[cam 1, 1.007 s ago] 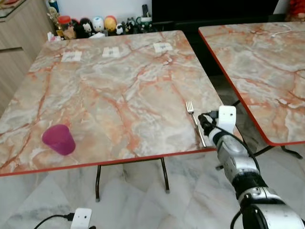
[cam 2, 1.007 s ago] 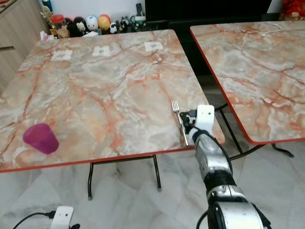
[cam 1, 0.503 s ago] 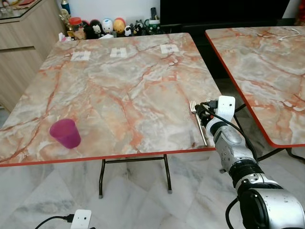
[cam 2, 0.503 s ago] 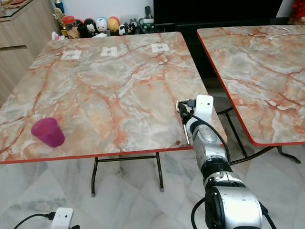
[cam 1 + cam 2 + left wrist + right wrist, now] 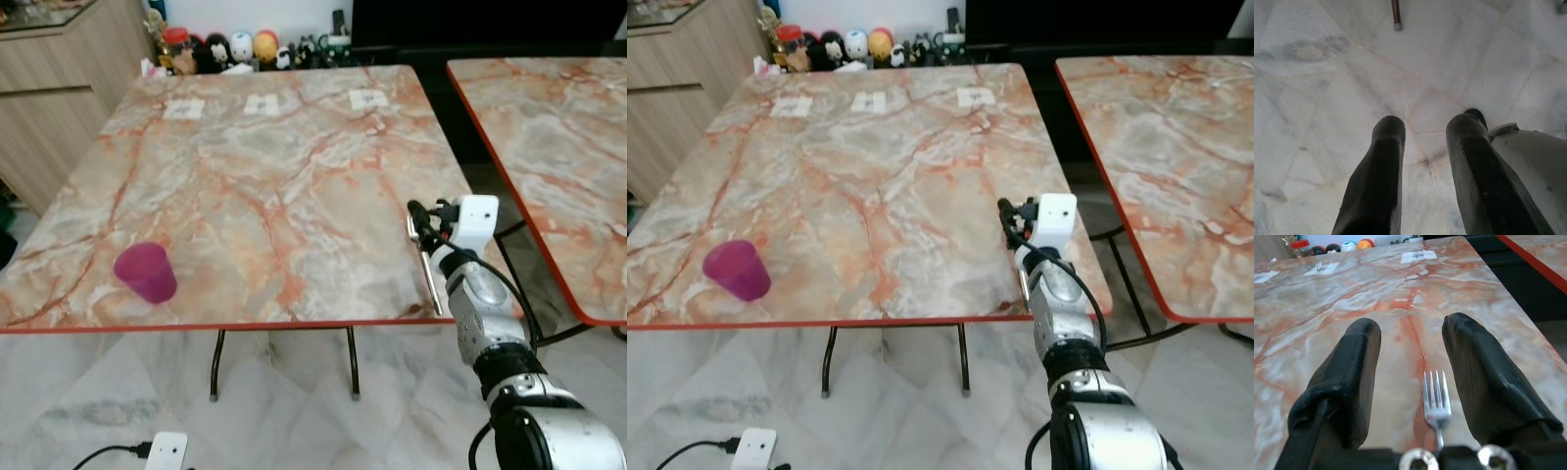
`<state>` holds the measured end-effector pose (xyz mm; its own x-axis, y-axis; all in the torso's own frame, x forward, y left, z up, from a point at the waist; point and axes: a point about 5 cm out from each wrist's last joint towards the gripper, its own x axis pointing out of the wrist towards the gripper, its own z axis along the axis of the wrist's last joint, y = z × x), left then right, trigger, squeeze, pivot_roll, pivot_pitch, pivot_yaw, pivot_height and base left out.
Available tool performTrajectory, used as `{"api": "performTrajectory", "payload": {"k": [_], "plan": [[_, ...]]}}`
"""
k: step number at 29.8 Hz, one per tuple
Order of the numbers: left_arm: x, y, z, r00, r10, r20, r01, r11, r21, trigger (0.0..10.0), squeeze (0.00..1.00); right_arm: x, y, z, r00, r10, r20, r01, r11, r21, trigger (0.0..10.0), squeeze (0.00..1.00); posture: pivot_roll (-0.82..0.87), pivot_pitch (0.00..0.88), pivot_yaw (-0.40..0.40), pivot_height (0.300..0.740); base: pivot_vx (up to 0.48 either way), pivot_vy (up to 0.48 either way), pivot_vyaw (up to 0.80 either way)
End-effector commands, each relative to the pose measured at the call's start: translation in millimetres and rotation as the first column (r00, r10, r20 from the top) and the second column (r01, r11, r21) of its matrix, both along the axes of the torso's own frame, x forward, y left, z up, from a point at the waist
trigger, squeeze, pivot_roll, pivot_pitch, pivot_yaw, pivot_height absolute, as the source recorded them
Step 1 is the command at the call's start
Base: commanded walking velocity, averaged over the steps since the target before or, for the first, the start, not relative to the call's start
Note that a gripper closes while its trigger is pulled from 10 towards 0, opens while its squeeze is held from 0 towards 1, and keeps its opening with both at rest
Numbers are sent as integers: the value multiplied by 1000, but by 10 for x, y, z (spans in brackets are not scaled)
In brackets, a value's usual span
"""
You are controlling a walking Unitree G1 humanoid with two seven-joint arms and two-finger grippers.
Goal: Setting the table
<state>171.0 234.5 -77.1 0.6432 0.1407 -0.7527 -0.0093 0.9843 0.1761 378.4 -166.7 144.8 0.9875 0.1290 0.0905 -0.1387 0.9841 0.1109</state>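
With the right gripper (image 5: 1409,382) held wide open and empty over the fork (image 5: 425,262), which is laid at the worktop's (image 5: 255,186) 4 o'clock edge, the fork could be knocked off.

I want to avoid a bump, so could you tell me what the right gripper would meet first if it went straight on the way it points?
Likely nothing close by: the fork lies below the open right gripper fingers; beyond its tines, just bare table.
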Motion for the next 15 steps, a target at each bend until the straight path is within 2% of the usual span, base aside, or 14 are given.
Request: {"api": "performTrajectory", "payload": {"k": [1, 5, 11, 15], "plan": [[-80, 8, -37, 1000, 8, -29, -8, 1000, -1, 10000, 0, -48, 13, -57, 1000, 5, 0, -5, 1000, -17, 10000, 0, -37, 110, 42, 740, 0, 0, 0], [-81, -6, -40, 1000, 5, -26, -5, 1000, -10, 10000, 0, -116, 9, -140, 1000, 5, -13, -6, 1000, -29, 10000, 0, -38, 111, 40, 740, 0, 0, 0], [-80, -13, -40, 1000, 7, -23, -7, 1000, -10, 10000, 0, -186, 22, -149, 1000, 22, 3, -22, 999, -47, 10000, 0, -34, 110, 37, 740, 313, 0, 0], [-86, -12, -43, 1000, 8, -24, -9, 1000, -7, 10000, 0, -245, 27, -116, 999, 35, 33, -33, 997, -67, 10000, 0, -39, 111, 36, 740, 0, 0, 0]]}}
